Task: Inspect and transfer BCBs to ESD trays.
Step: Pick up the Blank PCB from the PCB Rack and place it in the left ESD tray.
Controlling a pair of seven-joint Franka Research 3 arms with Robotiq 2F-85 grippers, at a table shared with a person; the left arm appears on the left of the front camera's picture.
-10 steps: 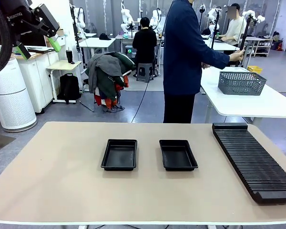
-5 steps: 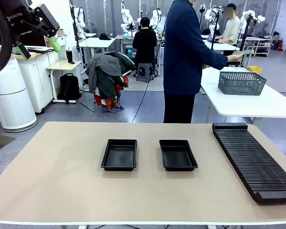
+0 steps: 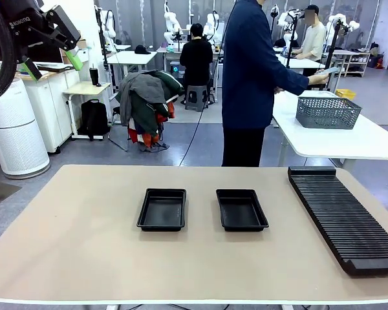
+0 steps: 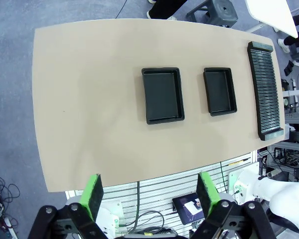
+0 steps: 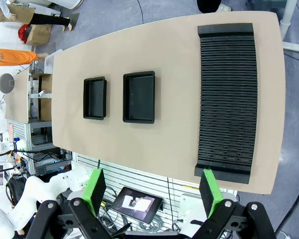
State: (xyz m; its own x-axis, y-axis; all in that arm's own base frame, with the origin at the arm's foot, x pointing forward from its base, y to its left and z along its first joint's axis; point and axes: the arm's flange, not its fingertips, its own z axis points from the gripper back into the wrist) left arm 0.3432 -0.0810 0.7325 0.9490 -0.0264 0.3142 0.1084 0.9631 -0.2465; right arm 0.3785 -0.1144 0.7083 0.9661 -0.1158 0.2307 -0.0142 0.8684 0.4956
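Hovering high over the table (image 3: 77, 245), left tool (image 4: 150, 194) and right tool (image 5: 152, 188) gape wide, empty.
Two ESD trays (image 3: 162, 210) (image 3: 242, 210) lie side by side at the table's middle; a black slotted rack (image 3: 343, 219) runs along its right edge.

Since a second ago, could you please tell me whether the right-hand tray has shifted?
No. The right-hand tray lies where it did, the same gap from the slotted rack.

Behind the left gripper (image 3: 52, 64), its arm is cut off top left.
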